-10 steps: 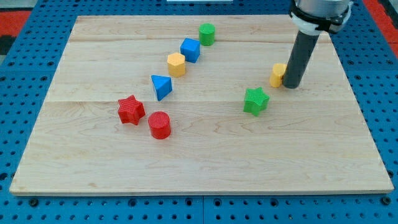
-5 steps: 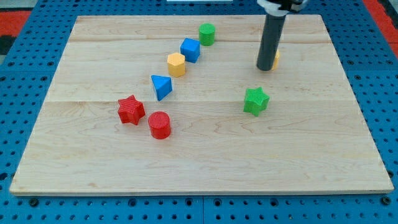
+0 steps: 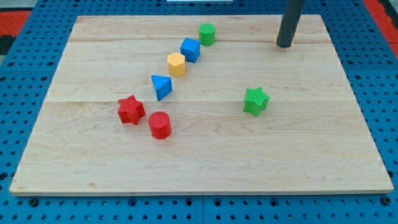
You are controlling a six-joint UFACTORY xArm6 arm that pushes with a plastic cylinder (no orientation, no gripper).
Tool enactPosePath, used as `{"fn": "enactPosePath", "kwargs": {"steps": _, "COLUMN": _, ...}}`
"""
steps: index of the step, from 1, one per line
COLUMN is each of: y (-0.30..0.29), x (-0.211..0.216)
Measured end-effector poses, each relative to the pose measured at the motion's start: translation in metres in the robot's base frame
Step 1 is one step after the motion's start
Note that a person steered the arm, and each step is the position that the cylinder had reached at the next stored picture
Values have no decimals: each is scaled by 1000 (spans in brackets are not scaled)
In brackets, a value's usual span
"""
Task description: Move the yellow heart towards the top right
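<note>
The yellow heart (image 3: 278,37) is near the board's top right and almost wholly hidden behind my dark rod; only a thin yellow sliver shows at the rod's left edge. My tip (image 3: 285,45) rests on the board right against the heart, on its lower right side as seen here. The green star (image 3: 255,101) lies well below them.
A diagonal line of blocks runs from the top middle to the lower left: green cylinder (image 3: 207,33), blue cube (image 3: 190,50), yellow hexagon (image 3: 176,65), blue triangle (image 3: 161,86), red star (image 3: 131,110), red cylinder (image 3: 160,125). The wooden board (image 3: 199,162) sits on a blue pegboard.
The rod and the yellow heart have moved up the board, from beside the green star's upper right to near the top edge. The other blocks have not moved.
</note>
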State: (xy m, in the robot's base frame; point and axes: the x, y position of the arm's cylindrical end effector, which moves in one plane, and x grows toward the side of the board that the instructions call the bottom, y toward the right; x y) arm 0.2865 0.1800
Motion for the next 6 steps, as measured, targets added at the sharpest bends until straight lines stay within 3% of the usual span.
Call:
{"fn": "enactPosePath", "kwargs": {"steps": 2, "y": 31, "x": 19}}
{"fn": "enactPosePath", "kwargs": {"steps": 6, "y": 23, "x": -58}}
